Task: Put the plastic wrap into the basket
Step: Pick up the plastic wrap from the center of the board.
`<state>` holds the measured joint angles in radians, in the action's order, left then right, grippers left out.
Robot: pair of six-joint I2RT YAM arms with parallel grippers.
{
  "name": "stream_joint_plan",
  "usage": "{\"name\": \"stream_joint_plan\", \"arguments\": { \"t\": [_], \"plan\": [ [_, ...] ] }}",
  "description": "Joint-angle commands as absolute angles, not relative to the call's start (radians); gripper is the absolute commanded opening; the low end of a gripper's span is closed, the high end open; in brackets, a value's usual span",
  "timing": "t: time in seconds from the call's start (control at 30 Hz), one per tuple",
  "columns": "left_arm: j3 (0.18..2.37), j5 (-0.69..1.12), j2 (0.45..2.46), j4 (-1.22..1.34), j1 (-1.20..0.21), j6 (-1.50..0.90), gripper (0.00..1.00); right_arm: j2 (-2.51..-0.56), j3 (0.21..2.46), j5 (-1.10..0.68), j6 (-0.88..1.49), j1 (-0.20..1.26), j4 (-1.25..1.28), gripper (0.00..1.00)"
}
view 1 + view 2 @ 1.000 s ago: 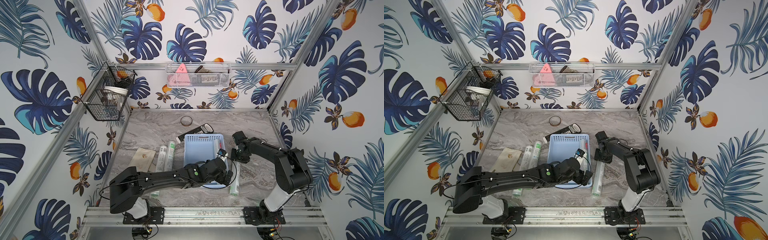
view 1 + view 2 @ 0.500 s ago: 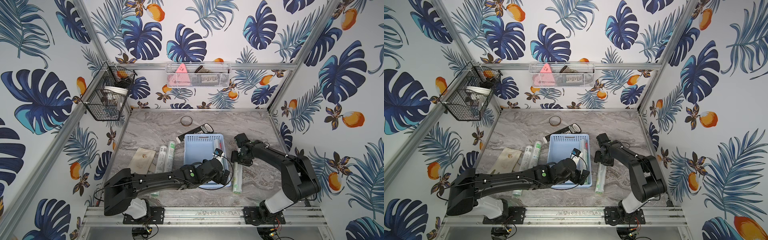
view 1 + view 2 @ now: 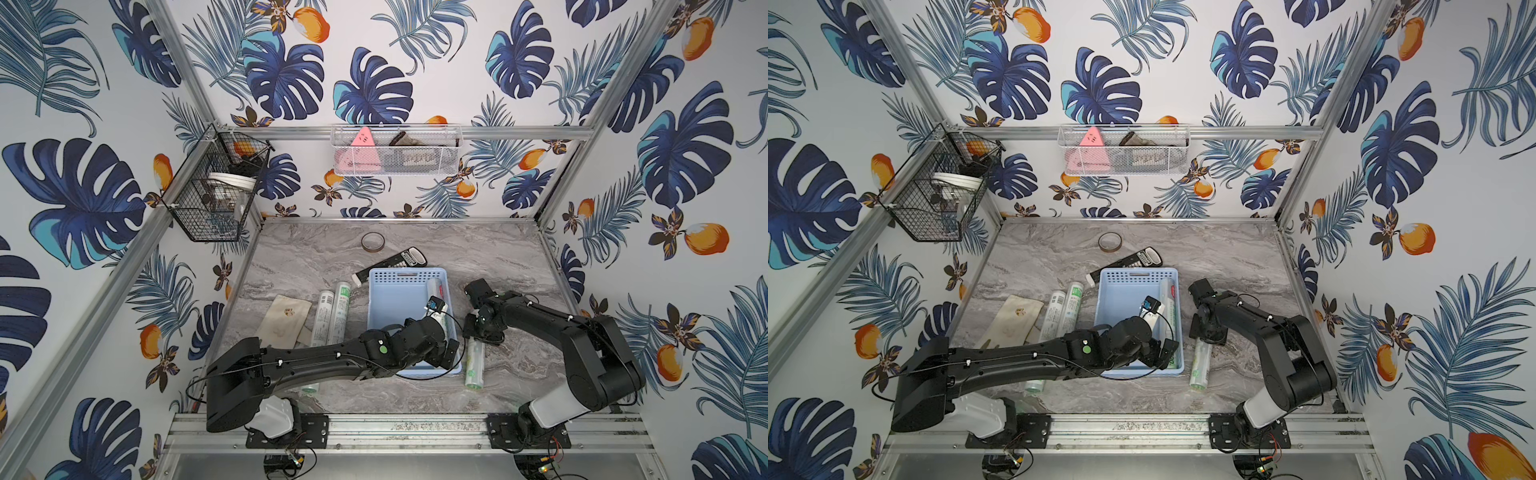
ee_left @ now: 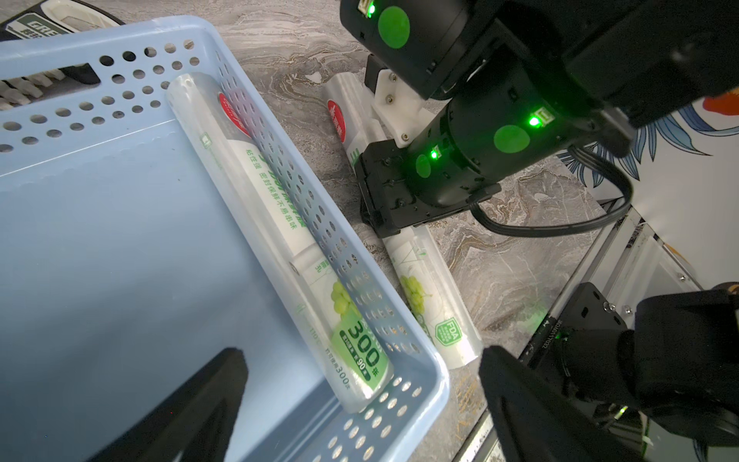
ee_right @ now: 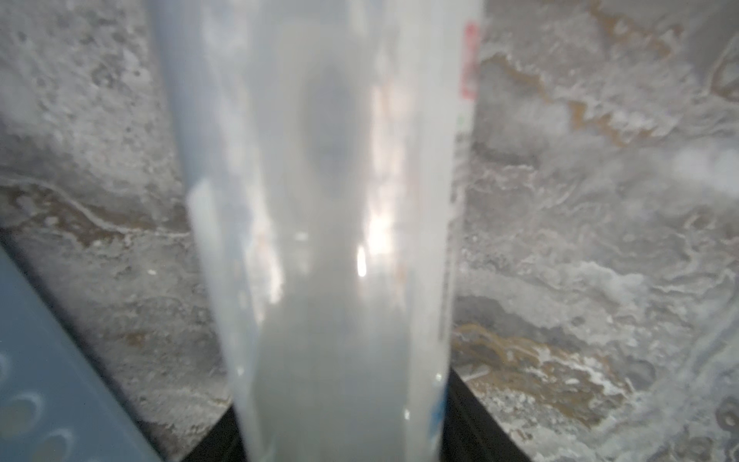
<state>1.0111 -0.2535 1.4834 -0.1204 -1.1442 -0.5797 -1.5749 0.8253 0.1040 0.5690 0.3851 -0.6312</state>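
Observation:
The light blue basket (image 3: pixel 409 272) (image 3: pixel 1133 274) (image 4: pixel 436 376) sits mid-table. One plastic wrap roll (image 3: pixel 434 291) (image 3: pixel 1168 291) (image 4: pixel 280 212) lies inside along its right wall. Another roll (image 3: pixel 475 361) (image 3: pixel 1200 365) (image 4: pixel 424 288) (image 5: pixel 328 200) lies on the table just right of the basket. My right gripper (image 3: pixel 482 332) (image 3: pixel 1208 332) (image 5: pixel 340 436) is down on its far half, fingers against both sides. Two more rolls (image 3: pixel 332 311) (image 3: pixel 1063 311) lie left of the basket. My left gripper (image 3: pixel 451 353) (image 3: pixel 1165 351) (image 4: pixel 360 356) hangs open and empty over the basket's near right corner.
A black brush (image 3: pixel 395 262) and a tape ring (image 3: pixel 372 241) lie behind the basket. A beige pouch (image 3: pixel 286 320) lies at the left. A black wire basket (image 3: pixel 216 187) and a white mesh basket (image 3: pixel 395 153) hang on the walls.
My right gripper came away from the basket's right wall, moved along the roll on the table, widened and is now closing round it. The left gripper stayed open in about the same place.

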Motion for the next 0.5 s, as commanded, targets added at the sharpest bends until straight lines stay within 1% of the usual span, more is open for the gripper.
{"name": "stream_joint_plan", "arguments": {
  "t": [0.0,0.27,0.47],
  "plan": [
    [1.005,-0.271,1.472,-0.104,-1.144,-0.595,0.99,-1.579,0.817,0.077,0.597,0.390,-0.638,0.56],
    [1.008,-0.276,1.471,-0.105,-1.144,-0.598,0.99,-1.450,0.834,0.149,0.568,0.394,-0.672,0.43],
    [1.006,-0.285,1.470,-0.106,-1.144,-0.603,0.99,-1.373,0.859,0.194,0.565,0.394,-0.726,0.44]
  ]
}}
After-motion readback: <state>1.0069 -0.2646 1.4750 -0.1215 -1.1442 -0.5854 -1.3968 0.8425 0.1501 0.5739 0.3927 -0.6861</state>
